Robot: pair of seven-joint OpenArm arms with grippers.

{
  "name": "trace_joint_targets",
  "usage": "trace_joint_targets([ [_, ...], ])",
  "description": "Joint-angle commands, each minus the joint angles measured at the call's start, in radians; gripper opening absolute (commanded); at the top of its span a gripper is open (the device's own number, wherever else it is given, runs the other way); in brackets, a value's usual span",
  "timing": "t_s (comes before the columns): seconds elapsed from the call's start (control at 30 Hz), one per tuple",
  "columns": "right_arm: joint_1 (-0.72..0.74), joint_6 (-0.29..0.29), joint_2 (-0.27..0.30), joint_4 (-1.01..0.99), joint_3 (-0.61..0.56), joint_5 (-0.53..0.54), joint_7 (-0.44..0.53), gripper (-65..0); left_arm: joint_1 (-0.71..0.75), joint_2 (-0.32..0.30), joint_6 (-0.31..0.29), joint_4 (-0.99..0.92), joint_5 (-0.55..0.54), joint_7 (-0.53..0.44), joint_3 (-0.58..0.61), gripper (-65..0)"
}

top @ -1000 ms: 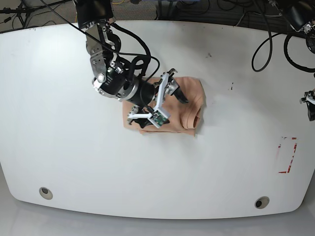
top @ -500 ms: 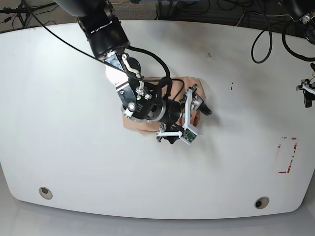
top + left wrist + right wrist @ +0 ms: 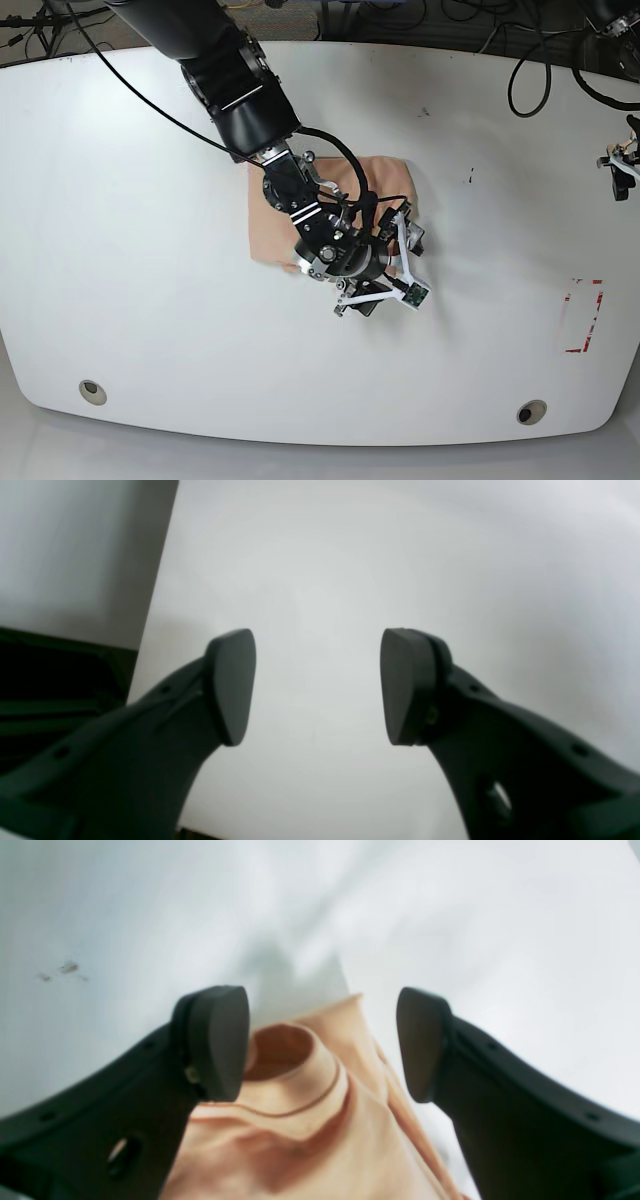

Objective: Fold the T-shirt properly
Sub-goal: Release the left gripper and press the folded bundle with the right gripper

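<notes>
1. White table [image 3: 130,300] filled most of base view; rounded corners, dark floor w/ cables along top edge of frame.
2. Peach T-shirt [image 3: 385,180] lay folded on it, just above frame centre, partly hidden by an arm.
3. Two round insets sat in the tabletop: one lower left [image 3: 93,392], one lower right [image 3: 532,411].
4. Red-outlined mark [image 3: 584,315] sat at right, below mid-height.
5. Small dark specks [image 3: 471,177] were right of the shirt, upper centre.
6. Right wrist view: shirt collar [image 3: 295,1075] rested on the white surface, lower centre.
</notes>
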Motion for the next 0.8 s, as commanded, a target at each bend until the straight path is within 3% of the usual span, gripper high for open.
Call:
trace_joint_targets([
  [0.0,0.038,0.000,-0.005,-0.016,-0.023,-0.022,0.013,-23.1,-0.009,-0.022,0.003,0.015,-0.010,-0.023,-0.008,-27.6],
  [0.13,0.036,-0.008,-0.005,-0.024,-0.042,-0.028,0.011,-36.8,-0.009,-0.022,0.003,0.015,-0.010,-0.023,-0.008,-27.6],
  [0.23,0.033,-0.009,-0.003,-0.024,-0.043,-0.030,0.005,-52.2,-0.011,-0.022,0.003,0.015,-0.010,-0.023,-0.007,-27.6],
  [0.33,0.024,-0.009,-0.002,-0.024,-0.043,-0.030,0.004,-63.6,-0.014,-0.022,0.003,0.015,-0.010,-0.023,-0.007,-27.6],
  [0.77,-0.022,-0.026,-0.002,0.128,-0.040,-0.033,-0.041,-65.0,-0.015,-0.022,0.003,0.015,-0.010,-0.023,-0.007,-27.6],
])
